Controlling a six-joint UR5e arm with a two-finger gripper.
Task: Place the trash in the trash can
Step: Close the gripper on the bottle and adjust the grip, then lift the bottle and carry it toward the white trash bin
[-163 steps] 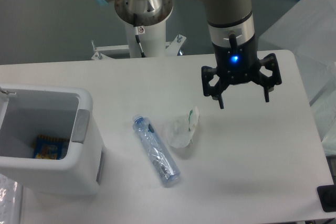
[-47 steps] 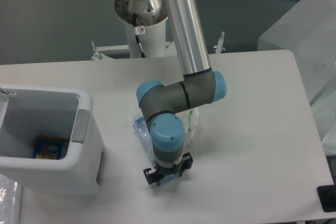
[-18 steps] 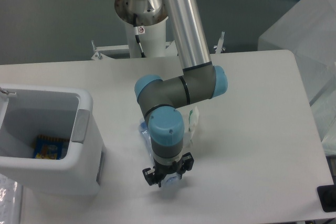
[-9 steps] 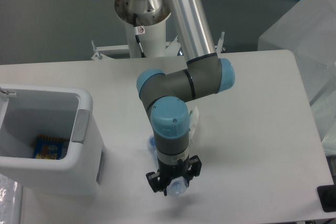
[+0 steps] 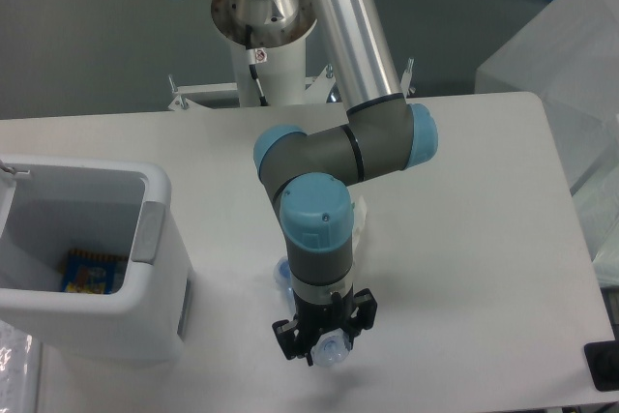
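The table (image 5: 484, 239) is showing a smooth, matt white surface. The trash can (image 5: 145, 321) near its left edge is looking like white plastic with a slight sheen, and its handle (image 5: 146, 231) is looking like matt grey plastic. The bottle (image 5: 330, 347) is appearing as clear, glossy plastic. The wrapper (image 5: 360, 221) is looking like thin translucent film. The gripper (image 5: 324, 336) is showing black matt parts. The arm tube (image 5: 348, 16) is shining like brushed metal, with smooth blue plastic caps.

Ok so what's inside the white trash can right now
One small blue and yellow packet lies on the floor of the trash can. The near wall hides the front strip of the floor, so anything there cannot be seen.
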